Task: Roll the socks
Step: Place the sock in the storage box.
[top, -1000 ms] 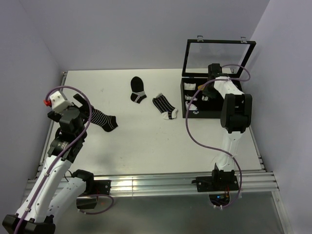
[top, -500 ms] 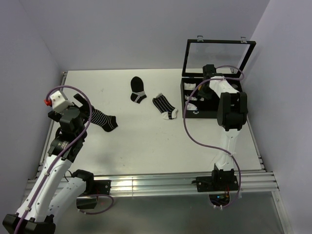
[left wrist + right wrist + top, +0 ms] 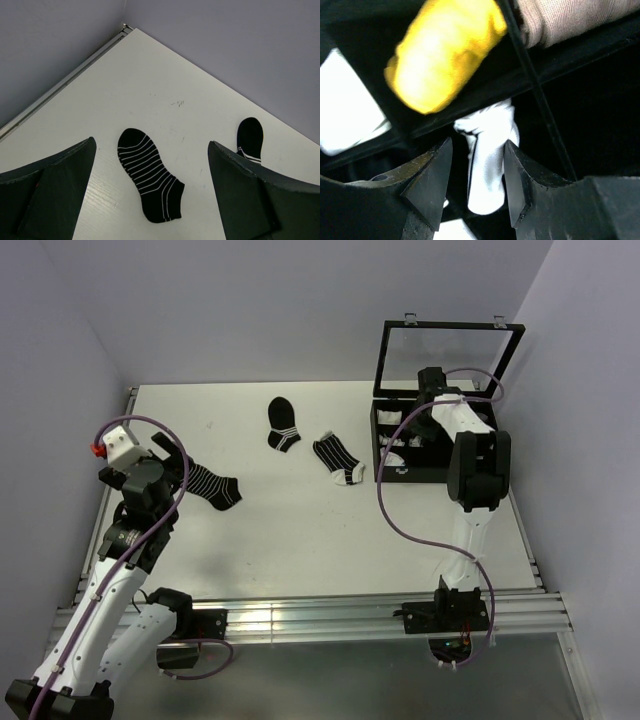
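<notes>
The black sock with white stripes and a white toe (image 3: 338, 458) lies flat on the table, left of the black box (image 3: 385, 472). My right gripper (image 3: 424, 423) reaches down into the box. In the right wrist view it (image 3: 477, 145) is open, and a white sock (image 3: 487, 170) hangs between its fingers, touching the right finger (image 3: 520, 175). I cannot see that sock's cuff. My left gripper (image 3: 172, 460) is open and empty, hovering over an all-black sock with thin white stripes (image 3: 150, 182).
A black sock with a few white bands (image 3: 282, 425) lies at the table's back middle and shows in the left wrist view (image 3: 250, 142). The box's glass lid (image 3: 445, 360) stands open. A yellow roll (image 3: 445, 50) and a beige roll (image 3: 570, 17) fill neighbouring compartments.
My right gripper has shifted slightly inside the box, first left and then back. The left arm and the socks on the table have not moved.
</notes>
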Available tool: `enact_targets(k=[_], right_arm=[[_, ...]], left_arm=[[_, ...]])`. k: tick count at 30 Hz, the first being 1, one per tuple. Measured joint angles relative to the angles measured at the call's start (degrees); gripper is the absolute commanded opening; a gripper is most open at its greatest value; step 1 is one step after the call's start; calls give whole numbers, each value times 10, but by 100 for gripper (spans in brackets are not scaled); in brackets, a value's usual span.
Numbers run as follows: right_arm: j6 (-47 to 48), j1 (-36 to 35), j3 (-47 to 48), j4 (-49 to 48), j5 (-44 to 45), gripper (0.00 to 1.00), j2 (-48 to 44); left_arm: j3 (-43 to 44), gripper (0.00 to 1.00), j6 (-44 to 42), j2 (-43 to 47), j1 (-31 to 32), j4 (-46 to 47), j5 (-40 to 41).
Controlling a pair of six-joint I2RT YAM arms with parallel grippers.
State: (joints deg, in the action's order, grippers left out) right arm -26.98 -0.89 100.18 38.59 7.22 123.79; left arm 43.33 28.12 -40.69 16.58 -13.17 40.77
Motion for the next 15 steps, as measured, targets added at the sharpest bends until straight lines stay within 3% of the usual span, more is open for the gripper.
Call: enact_targets(k=[9, 15], right_arm=[[-3, -9, -4, -3, -5, 39, -33], [-7, -10, -33, -29, -10, 36, -34]], left_arm=[[0, 99, 0, 1, 0, 0, -1], [0, 99, 0, 6, -1, 0, -4]])
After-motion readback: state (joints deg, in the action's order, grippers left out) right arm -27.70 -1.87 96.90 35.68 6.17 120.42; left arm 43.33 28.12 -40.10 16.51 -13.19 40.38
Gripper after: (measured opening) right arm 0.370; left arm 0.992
